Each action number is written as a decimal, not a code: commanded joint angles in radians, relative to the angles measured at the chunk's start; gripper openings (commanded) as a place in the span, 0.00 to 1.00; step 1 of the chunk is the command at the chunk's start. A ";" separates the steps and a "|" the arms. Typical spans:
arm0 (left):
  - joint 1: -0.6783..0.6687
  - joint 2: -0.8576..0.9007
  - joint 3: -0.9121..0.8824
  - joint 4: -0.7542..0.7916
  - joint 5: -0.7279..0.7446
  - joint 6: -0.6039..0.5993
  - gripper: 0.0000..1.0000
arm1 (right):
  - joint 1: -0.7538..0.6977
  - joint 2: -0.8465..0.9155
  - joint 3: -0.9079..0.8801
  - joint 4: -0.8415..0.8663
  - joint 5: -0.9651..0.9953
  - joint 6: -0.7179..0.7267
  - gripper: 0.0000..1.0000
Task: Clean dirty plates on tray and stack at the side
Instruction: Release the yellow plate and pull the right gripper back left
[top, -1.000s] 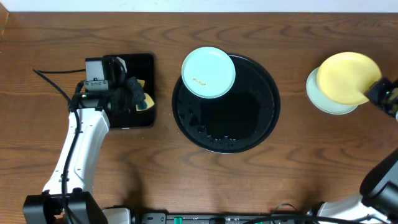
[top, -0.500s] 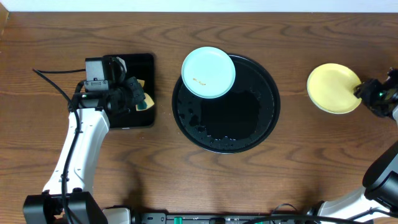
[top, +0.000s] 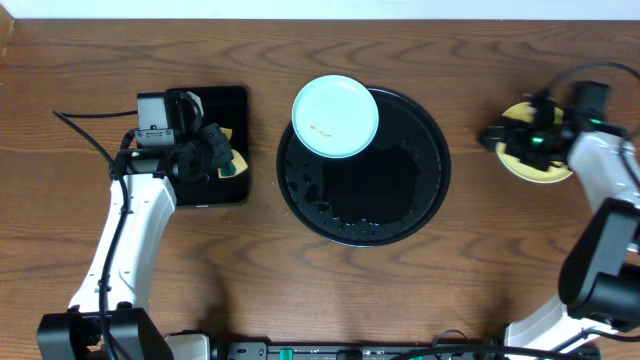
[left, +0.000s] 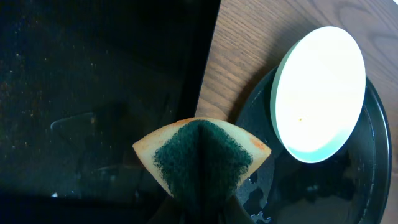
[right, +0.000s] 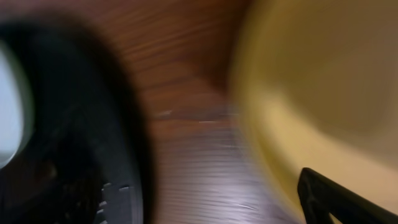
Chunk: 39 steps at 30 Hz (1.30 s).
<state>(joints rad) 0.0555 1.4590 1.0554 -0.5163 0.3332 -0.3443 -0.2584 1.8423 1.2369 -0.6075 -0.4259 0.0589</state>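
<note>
A pale mint plate (top: 335, 117) with a small brown smudge rests on the upper-left rim of the round black tray (top: 400, 190); the left wrist view shows this plate (left: 320, 93) too. At the right, a yellow plate (top: 540, 165) lies stacked on another pale mint plate. My right gripper (top: 503, 137) hovers over its left edge, open and empty. The right wrist view is blurred, with one fingertip (right: 336, 199) over the yellow plate (right: 323, 81). My left gripper (top: 222, 158) is shut on a folded green-and-yellow sponge (left: 202, 155) over the rectangular tray.
A small rectangular black tray (top: 205, 100) sits at the left under my left gripper. Water droplets glisten on the round tray's floor (top: 340, 215). Bare wooden table (top: 470, 250) lies between the round tray and the yellow plate.
My right gripper opened and let go of the yellow plate, which settled flat at the right. The right gripper then swung left over it. The left arm has not moved.
</note>
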 joint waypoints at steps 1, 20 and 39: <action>0.002 0.002 0.000 0.000 -0.010 -0.005 0.08 | 0.092 0.002 0.010 -0.002 -0.008 -0.023 0.99; 0.002 0.002 0.000 0.003 -0.073 0.044 0.08 | 0.229 0.002 0.010 -0.002 -0.008 -0.023 0.99; 0.002 0.002 0.000 -0.022 -0.073 0.043 0.08 | 0.227 0.002 0.010 -0.002 -0.008 -0.023 0.99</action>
<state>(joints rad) 0.0555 1.4590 1.0550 -0.5289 0.2771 -0.3141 -0.0357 1.8423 1.2369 -0.6090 -0.4290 0.0544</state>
